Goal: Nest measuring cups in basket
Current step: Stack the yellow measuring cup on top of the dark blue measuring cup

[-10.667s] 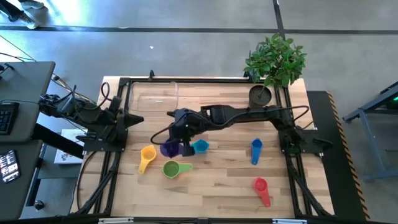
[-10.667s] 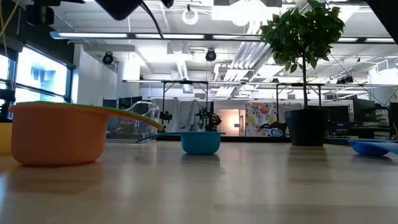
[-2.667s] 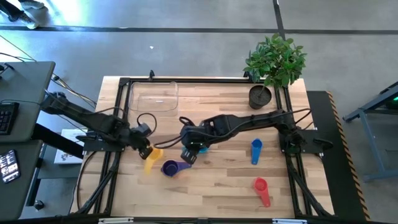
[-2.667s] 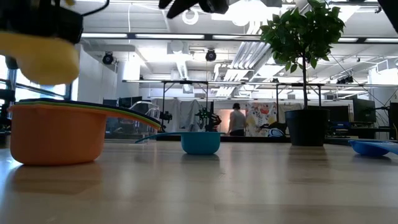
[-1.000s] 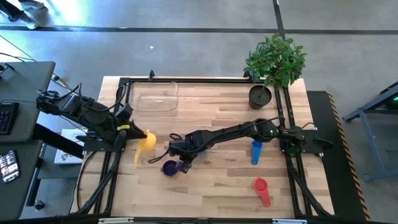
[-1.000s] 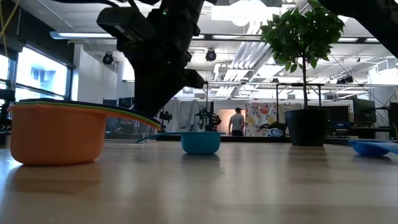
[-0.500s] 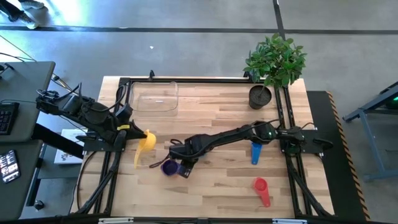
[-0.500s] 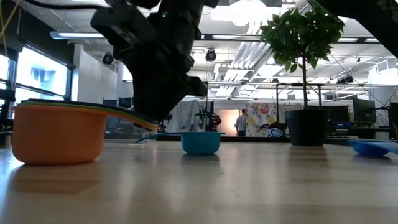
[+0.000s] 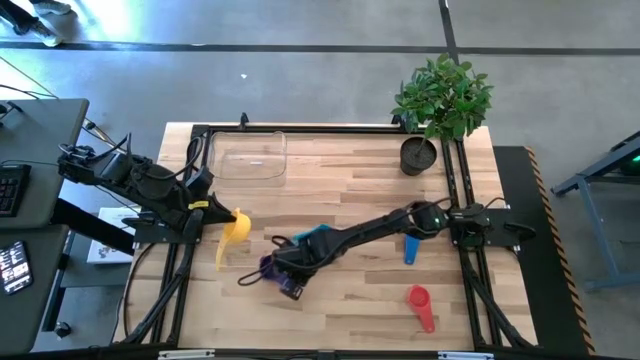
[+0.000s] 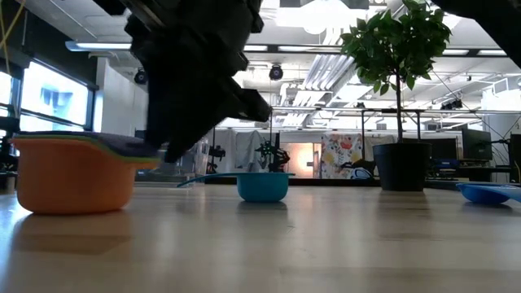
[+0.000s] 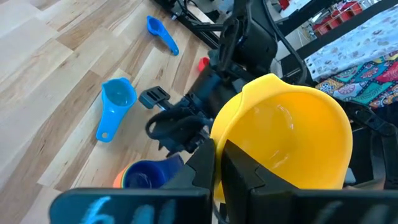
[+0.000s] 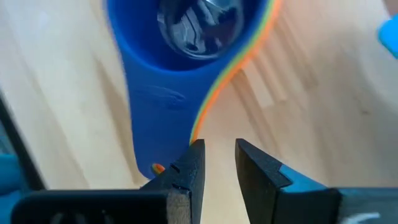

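Toward the front-left of the desk (image 9: 350,185), right gripper (image 9: 291,279) low beside the nested stack (image 9: 268,267) — purple cup uppermost, orange at the bottom, a green rim between them in the low view. Jaws apart by a narrow gap, nothing between them but bare wood. In the right wrist view, stack handle just beside one finger (image 12: 188,167), outside the gap, not inside it; bowl of the stack ahead of the fingertips. Judged step: taking hold of the stack by its handles for carriage to the basket (image 9: 247,156), which sits empty at the far-left corner, well apart from the stack. To do it well: shift sideways until the layered handles sit squarely between the jaws, stay low enough to catch all layers, close firmly, lift level so no cup slides out of the nest. Risk noted — closing from the present offset likely to nudge the handle and swing the stack rather than grip it. Left gripper (image 9: 212,212) raised at the desk's left edge, clamped on the yellow cup (image 9: 236,228), waiting. Loose on the desk: light blue cup (image 9: 318,235) just behind the right arm's wrist, dark blue cup (image 9: 411,246) and red cup (image 9: 420,303) well off to the right.
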